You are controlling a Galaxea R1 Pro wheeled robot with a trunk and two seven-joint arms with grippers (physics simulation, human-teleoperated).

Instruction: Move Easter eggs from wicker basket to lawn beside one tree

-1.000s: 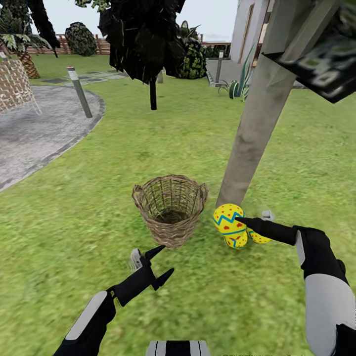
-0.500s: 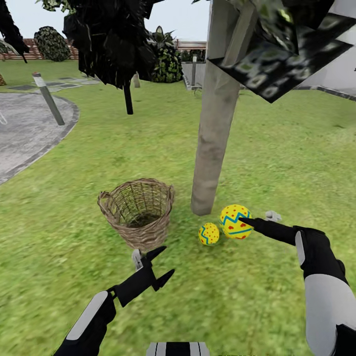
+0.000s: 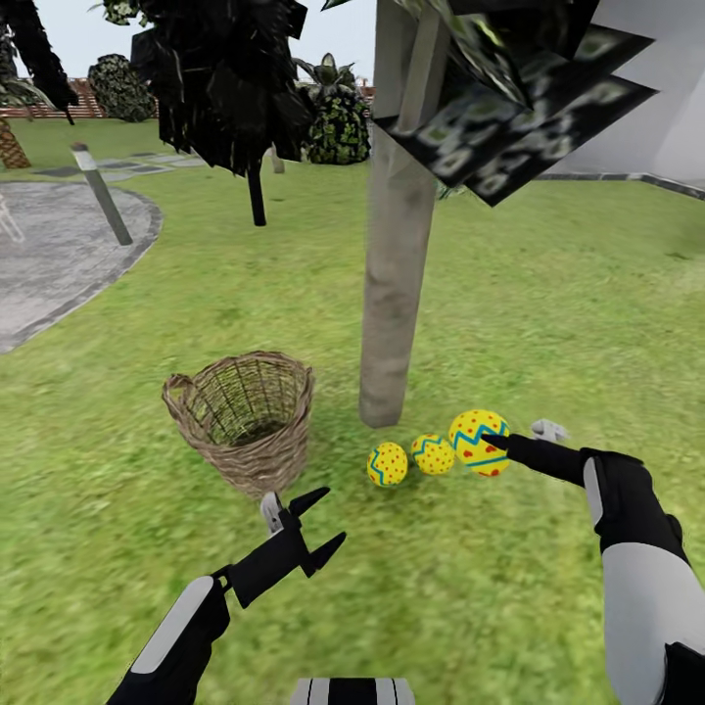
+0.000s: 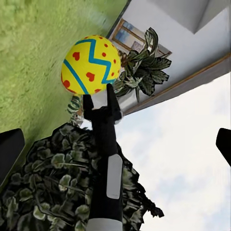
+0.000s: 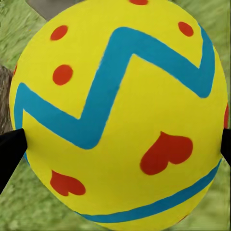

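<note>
Two eggs lie by the tree; right jaws grip a third egg, left jaws spread, basket floor shadowed.

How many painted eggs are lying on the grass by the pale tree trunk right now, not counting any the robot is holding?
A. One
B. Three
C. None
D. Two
D. Two eggs lie on the lawn near the foot of the tree, while the third egg sits between the fingers of the right gripper, and the wicker basket looks empty.
</note>
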